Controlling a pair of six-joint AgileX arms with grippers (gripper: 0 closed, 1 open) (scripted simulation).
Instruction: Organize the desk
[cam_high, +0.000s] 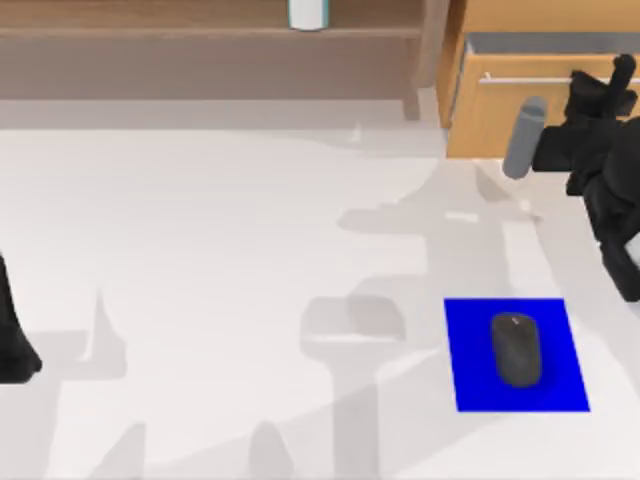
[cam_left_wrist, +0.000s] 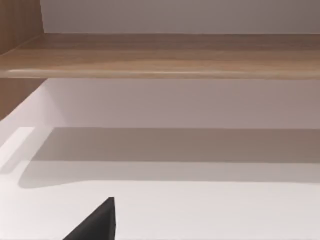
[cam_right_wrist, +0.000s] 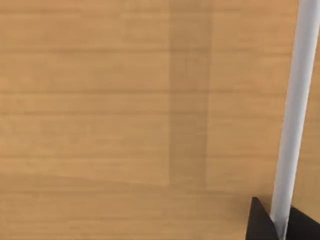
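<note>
Where the drawer unit stands at the back right of the desk (cam_high: 200, 250), the right claw (cam_high: 588, 90) is up against the drawer front (cam_high: 510, 110). In the right wrist view, the claw (cam_right_wrist: 280, 226) has one black finger (cam_right_wrist: 260, 222) on each side of the pale handle bar (cam_right_wrist: 295, 110). The fingers press on the bar, so the claw is clenched around it. Behind the bar is plain light wood.

From above, the handle (cam_high: 525, 79) looks like a thin pale line across the drawer front. A grey strip (cam_high: 540, 43) runs along the top of the drawer. The black right arm (cam_high: 610, 190) comes in from the right edge of the table.

A little way in front of the drawer unit, near the right side of the white top, lies a blue mat (cam_high: 470, 385). A dark mouse (cam_high: 516, 348) sits on the mat, a bit right of its middle.

Along the back is a light-wood shelf (cam_high: 200, 30). A small white cup (cam_high: 308, 12) stands on it, around the middle of the back edge.

Far over on the left edge of the table, the left arm (cam_high: 12, 340) is parked. The left claw (cam_left_wrist: 100, 222) shows as a black tip above the white top, facing the shelf. I cannot tell if it is released or clenched.
</note>
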